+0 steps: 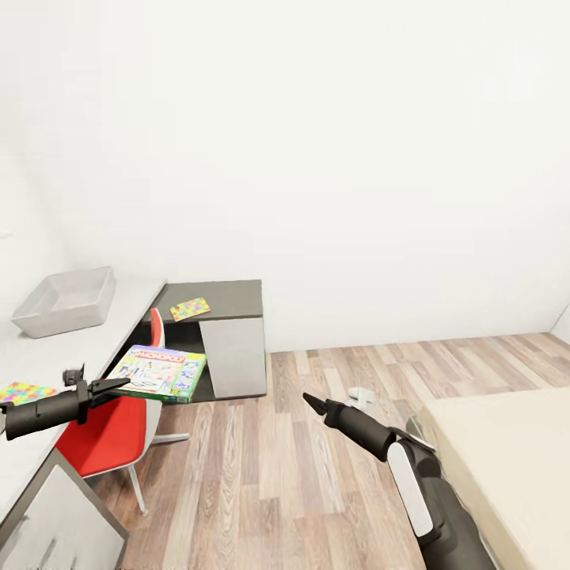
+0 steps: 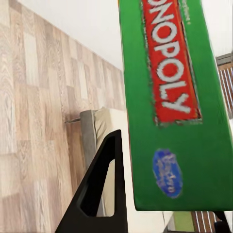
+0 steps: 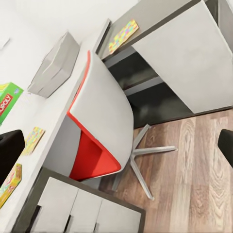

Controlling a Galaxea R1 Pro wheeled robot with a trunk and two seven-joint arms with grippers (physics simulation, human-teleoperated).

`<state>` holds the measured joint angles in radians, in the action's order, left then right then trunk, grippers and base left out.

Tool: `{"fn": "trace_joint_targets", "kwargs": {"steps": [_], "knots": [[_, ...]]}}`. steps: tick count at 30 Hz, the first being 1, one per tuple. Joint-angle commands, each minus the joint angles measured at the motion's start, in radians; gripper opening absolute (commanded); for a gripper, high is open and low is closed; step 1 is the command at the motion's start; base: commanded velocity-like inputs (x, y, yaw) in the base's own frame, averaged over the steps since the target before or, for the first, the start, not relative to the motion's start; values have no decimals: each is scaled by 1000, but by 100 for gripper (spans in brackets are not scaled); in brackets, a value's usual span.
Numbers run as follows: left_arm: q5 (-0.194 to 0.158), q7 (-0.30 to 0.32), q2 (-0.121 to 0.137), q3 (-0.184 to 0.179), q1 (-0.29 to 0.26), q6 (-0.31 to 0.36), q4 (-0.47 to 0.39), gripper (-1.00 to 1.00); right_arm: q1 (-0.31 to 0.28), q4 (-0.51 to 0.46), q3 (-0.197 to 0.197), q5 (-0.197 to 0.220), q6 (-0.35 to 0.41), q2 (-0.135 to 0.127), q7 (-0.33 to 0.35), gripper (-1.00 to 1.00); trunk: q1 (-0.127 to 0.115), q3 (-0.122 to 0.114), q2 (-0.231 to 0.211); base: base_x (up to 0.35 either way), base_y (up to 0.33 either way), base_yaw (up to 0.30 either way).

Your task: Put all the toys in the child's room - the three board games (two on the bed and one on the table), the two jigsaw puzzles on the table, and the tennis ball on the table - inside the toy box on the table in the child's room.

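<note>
At far left the toy box (image 1: 67, 301) sits on the table (image 1: 55, 348), with one jigsaw puzzle (image 1: 25, 392) near the table's front edge. The left gripper (image 1: 111, 385) has its jaws clamped on the Monopoly board game (image 1: 160, 372), held over the red chair (image 1: 111, 431). Another jigsaw puzzle (image 1: 190, 308) lies on the dark side section. The right gripper (image 1: 310, 400) hangs over the floor (image 1: 301, 475) (jaws apart, empty), the bed (image 1: 507, 451) at right.
</note>
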<state>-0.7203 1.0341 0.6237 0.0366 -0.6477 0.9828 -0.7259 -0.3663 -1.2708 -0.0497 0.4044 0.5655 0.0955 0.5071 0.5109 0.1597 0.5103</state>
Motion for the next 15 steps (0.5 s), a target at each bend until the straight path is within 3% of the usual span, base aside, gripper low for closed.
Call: {"fn": "trace_joint_targets", "kwargs": {"steps": [1, 5, 15], "knots": [[-2, 3, 0, 1, -1, 5, 0, -100, -1, 0, -3, 5, 8, 1, 0, 100, -3, -1, -6, 0, 0, 78], [-2, 3, 0, 0, -1, 5, 0, -100, -1, 1, 15, 5, 8, 1, -8, 100, -19, -14, -34, 0, 0, 32], [-3, 4, 1, -1, -1, 5, 0, -100, -1, -5, 22, 15, 8, 1, -9, 100, -19, -14, -34, 0, 0, 2]]}}
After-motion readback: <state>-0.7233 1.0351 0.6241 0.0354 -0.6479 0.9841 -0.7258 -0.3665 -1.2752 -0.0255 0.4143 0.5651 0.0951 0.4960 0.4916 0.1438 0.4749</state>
